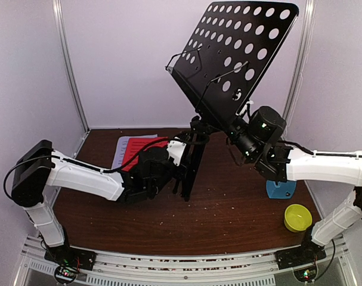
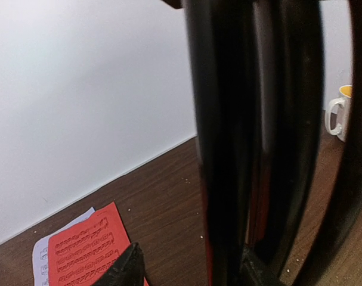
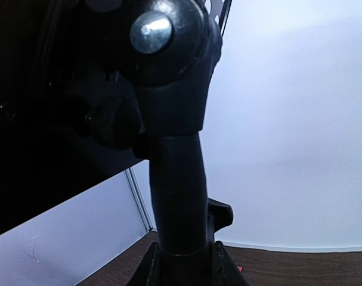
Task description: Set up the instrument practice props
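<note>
Holding the music stand (image 1: pixel 240 53) upright at the middle of the overhead view, with its holed desk tilted into the upper right and its legs (image 1: pixel 189 170) folded together, not yet spread over the table (image 1: pixel 228 220). Pinching the post (image 3: pixel 178 196) just under the desk with the right claw (image 3: pixel 186 268), pressed against both sides of it. Straddling the folded legs with the left claw (image 2: pixel 192 271), spread, with one finger (image 2: pixel 130 265) apart from them and the other seemingly touching. Probably about to draw a leg outward. Could twist or sag in the right grip, given a smooth round post and a heavy desk leaning far to one side. Could also swing a freed leg into the red sheet (image 2: pixel 85 247) and white sheet (image 2: pixel 40 259) at the lower left of the left wrist view, or topple toward the blue metronome (image 1: pixel 280 189) near the yellow bowl (image 1: pixel 297 217) at lower right overhead.
</note>
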`<state>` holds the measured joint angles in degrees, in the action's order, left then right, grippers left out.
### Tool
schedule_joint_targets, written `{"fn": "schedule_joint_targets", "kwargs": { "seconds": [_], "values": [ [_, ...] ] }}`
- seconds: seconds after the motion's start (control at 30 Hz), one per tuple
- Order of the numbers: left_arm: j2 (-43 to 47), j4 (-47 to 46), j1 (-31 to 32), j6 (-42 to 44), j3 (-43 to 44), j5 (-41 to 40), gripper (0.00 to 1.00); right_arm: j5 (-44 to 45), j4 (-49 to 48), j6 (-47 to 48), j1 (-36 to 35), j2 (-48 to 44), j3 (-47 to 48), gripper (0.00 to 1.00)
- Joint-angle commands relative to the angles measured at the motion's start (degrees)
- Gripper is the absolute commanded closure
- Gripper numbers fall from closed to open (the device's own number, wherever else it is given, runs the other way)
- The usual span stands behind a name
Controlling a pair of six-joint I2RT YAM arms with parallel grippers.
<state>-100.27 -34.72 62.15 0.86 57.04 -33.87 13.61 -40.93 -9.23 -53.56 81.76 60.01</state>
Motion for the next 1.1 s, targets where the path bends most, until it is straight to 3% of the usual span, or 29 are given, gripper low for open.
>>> {"fn": "schedule_joint_targets", "kwargs": {
  "seconds": [0.0,0.13,0.3,0.7,1.07],
  "values": [
    [-2.18,-3.27,-0.28,-0.52,3.45,-6.83,0.51,2.44,-13.68,-1.16,-2.16,-5.88,2.76,1.00],
    [-3.70,-3.53,-0.19,1.69,5.13,-5.56,0.56,3.95,-11.61,-1.46,-2.55,-5.67,3.55,1.00],
    [-4.40,-4.78,-0.10,6.86,5.16,0.89,0.73,3.30,-8.31,-0.83,-2.71,-5.22,5.50,1.00],
    [-2.72,-1.58,-3.38,13.28,1.87,13.55,1.00,-2.10,-1.32,1.84,-2.20,-4.49,11.25,1.00],
    [-3.46,0.66,-6.35,18.93,0.40,20.01,1.00,-6.01,4.68,1.68,0.71,-4.06,16.71,1.00]
  ]
}}
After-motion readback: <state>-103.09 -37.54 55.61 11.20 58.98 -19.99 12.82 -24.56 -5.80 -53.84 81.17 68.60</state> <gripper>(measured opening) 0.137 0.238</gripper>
